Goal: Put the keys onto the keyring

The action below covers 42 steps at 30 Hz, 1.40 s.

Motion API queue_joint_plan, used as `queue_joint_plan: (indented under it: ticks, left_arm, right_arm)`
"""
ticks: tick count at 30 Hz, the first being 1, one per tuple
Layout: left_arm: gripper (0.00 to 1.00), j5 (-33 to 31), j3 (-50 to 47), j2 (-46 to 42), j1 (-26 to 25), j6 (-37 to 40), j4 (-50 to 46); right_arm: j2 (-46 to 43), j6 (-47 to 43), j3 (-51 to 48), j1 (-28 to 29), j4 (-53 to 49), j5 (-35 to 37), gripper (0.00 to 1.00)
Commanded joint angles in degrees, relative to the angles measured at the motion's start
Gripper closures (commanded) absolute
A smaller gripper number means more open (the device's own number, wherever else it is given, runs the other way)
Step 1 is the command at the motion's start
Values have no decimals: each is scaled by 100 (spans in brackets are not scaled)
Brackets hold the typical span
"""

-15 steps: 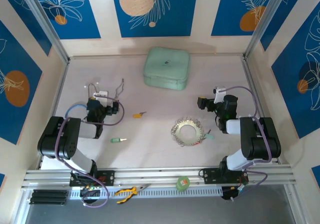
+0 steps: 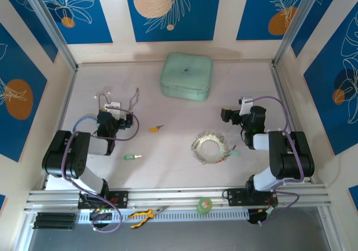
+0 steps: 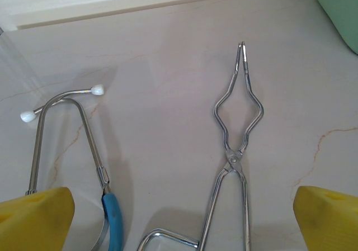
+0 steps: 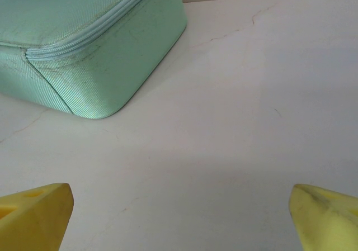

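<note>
Barely begun: left end effector [image 3: 180,217] and right end effector [image 4: 179,217] both gape empty, the yellow-headed key [image 2: 156,128] and green-headed key [image 2: 132,157] lie loose right of the left one, and the keyring [image 2: 209,147] lies near the right one, on its left.

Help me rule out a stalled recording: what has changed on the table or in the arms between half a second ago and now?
Nothing visibly changed. The left gripper and the right gripper are in the same pose as before, both open and empty. The yellow-headed key, the green-headed key and the keyring lie where they were.
</note>
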Motion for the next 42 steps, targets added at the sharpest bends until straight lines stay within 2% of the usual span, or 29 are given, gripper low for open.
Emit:
queue_joint_plan:
  ticks: [1, 15, 18, 22, 27, 29, 33, 36, 38, 42]
  left_arm:
    - [0, 139, 78, -89, 117, -20, 0]
    - [0, 35, 13, -144, 136, -58, 100]
    - [0, -63, -98, -586, 133, -106, -42]
    - [0, -336, 82, -1391, 130, -179, -1070]
    - [0, -109, 294, -2399, 122, -540, -2200]
    - [0, 297, 465, -2666, 113, -889, -2728]
    - [4, 977, 934, -2682, 2, -1371, -3637]
    - [8, 1560, 1321, -2562, -148, -1764, -4299]
    - [9, 1706, 1493, -2542, -357, -2024, -4667]
    - [12, 1758, 1495, -2536, -1088, -2367, -4905]
  right_arm:
    - [36, 39, 120, 40, 11, 112, 1]
    - [-100, -21, 116, 41, -69, -13, 0]
    - [-852, -102, 447, 176, -1351, -14, 1]
    - [-1750, 645, 937, 298, -2954, 189, 0]
    - [-2432, 1905, 1264, 356, -4651, 141, 0]
    - [-2723, 2421, 1306, 345, -5283, 49, 2]
    - [-3248, 3053, 1235, 374, -6279, -63, 14]
    - [-3505, 3213, 1266, 382, -6991, -233, 36]
    - [-3584, 3210, 1311, 394, -7370, -403, 49]
    - [-3464, 3107, 1454, 536, -7819, -619, 52]
